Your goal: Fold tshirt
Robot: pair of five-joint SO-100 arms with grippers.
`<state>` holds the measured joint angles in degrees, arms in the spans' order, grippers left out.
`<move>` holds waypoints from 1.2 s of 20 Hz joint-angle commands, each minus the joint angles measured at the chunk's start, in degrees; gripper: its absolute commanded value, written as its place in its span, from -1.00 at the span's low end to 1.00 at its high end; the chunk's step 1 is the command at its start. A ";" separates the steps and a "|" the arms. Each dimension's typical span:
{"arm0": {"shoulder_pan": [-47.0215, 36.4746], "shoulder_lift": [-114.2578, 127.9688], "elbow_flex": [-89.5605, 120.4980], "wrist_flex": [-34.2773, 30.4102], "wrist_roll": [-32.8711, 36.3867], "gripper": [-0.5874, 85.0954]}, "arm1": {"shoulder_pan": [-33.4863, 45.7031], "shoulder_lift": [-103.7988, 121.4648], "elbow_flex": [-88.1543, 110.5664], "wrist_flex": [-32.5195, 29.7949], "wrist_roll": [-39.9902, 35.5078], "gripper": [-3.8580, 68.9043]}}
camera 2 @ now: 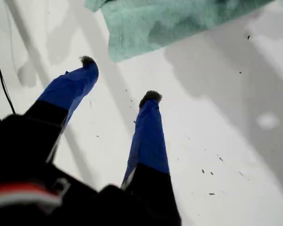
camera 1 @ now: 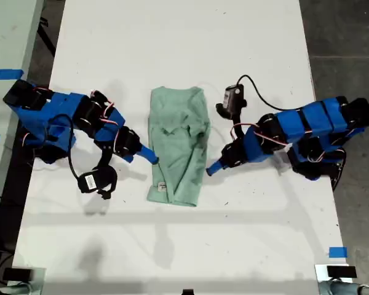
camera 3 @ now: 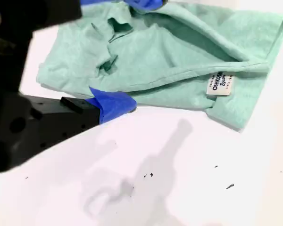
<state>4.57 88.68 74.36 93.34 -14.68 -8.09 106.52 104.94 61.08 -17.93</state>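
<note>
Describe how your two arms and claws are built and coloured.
Both arms are blue printed segments joined by black servo blocks, with red, white and black wires looping along them. My first claw has two long blue fingers with dark tips on a black base. My second claw shows blue fingers on black housing. Each arm carries a small black camera on a black cable.

The exterior view is bright and evenly lit from overhead, and the white bench (camera 1: 172,37) is close to washed out at its far end. Soft, doubled shadows lie under both arms and trail faintly toward the near edge. The first wrist view is softer: the dark gripper body close to the lens is blurred, broad grey shadow bands cross the bench, and small dark specks stay fairly sharp. The second wrist view is crisp on the tshirt (camera 3: 179,61), whose label (camera 3: 220,83) is partly legible, while the black housing nearest the lens is unfocused.
</note>
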 commanded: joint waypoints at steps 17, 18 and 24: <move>7.03 3.25 35.68 -47.29 -7.82 -0.44 | -7.03 -45.88 -53.26 16.61 4.92 -0.18; 7.56 1.67 34.72 -47.29 -7.82 -0.45 | -6.94 -47.11 -53.96 16.52 5.01 -0.18; 7.73 -5.36 30.85 -49.13 -5.63 -0.45 | -5.27 -49.92 -54.14 14.85 4.31 -0.18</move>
<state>11.87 83.06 109.60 45.62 -21.27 -14.15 55.99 54.93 76.82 -13.54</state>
